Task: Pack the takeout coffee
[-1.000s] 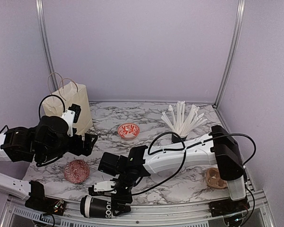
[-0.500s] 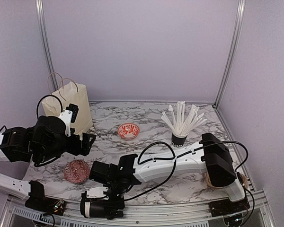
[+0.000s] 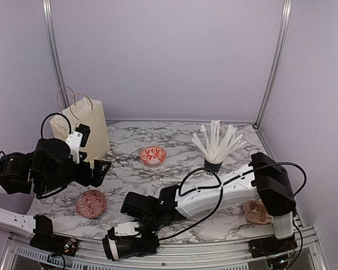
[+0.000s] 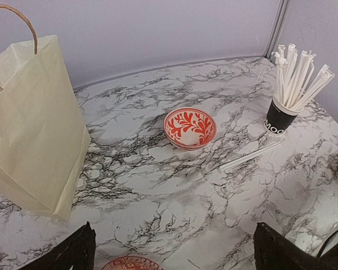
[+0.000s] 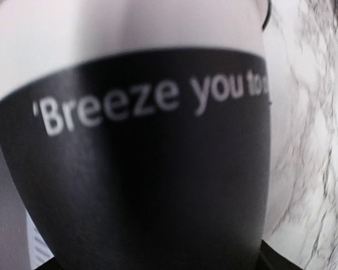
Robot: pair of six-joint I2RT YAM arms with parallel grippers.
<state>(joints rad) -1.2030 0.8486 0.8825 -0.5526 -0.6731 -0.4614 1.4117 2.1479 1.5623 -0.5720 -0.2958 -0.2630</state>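
Here's where you stand: the takeout coffee cup [image 3: 117,248] is not in the paper bag [image 3: 85,127] yet. It lies on its side well in front of the bag, down at the near edge of the marble table [image 3: 174,135] and a little to the bag's right. Your right gripper [image 3: 136,243] is right down on it, and the wrist view is filled with black cup wall and white print. The fingers don't show there, so I cannot tell whether the jaws are pinching the cup or only straddling it. I can't make out a lid either.

Your left gripper [image 4: 173,236] hangs just right of the bag with its jaws spread wide, carrying nothing.

By my read, 0 of the packing is done. What's left is a sure grip, a lift, the carry back to the bag, then lowering the cup through the open top.
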